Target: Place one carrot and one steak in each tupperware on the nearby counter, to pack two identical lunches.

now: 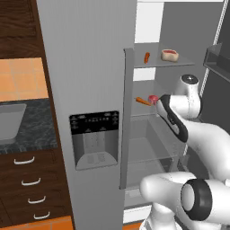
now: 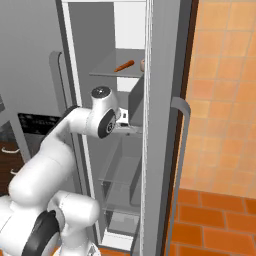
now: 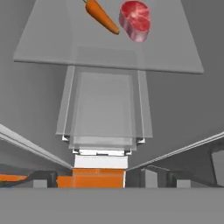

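Inside the open fridge your arm reaches toward the middle shelf. The fingers stand open: in the hand view the tips show at the bottom edge, well apart.

Ahead of the fingers on that glass shelf lie a carrot, its top cut off by the frame, and a steak just beside it; from the left base view the same carrot and steak show, the steak half hidden by your arm. Above the hand, the top shelf carries a second carrot and second steak, well apart.

Far from the fingers, a sink is set into the counter, cut off at the frame's left edge. The dispenser panel carries small pale markings, too small for you to read.
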Robot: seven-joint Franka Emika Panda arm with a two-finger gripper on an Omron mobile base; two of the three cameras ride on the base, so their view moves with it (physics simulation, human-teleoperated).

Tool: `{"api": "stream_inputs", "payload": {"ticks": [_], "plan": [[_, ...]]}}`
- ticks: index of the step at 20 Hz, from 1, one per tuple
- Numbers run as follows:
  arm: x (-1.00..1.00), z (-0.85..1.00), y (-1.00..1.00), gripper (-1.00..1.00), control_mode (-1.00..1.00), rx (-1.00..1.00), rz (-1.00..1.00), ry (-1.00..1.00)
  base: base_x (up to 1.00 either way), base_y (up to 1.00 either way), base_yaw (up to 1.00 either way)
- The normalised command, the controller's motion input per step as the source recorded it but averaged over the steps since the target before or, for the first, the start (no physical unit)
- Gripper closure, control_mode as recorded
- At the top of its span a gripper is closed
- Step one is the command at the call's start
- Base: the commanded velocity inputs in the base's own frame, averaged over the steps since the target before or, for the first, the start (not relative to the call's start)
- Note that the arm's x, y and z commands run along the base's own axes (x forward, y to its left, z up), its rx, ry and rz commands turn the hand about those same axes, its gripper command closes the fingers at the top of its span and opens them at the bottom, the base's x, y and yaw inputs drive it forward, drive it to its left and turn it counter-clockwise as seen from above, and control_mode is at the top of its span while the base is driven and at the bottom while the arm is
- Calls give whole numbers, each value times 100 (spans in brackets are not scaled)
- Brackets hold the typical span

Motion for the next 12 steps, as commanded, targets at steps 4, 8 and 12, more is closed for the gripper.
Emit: {"api": "stream_inputs", "payload": {"ticks": [4, 8, 12], "plan": [[81, -1, -11, -100, -100, 5, 0, 5, 0, 0, 0], [77, -15, -14, -100, -100, 6, 2, 2, 0, 0, 0], [69, -32, -12, -100, -100, 1, 3, 0, 0, 0, 0]]}}
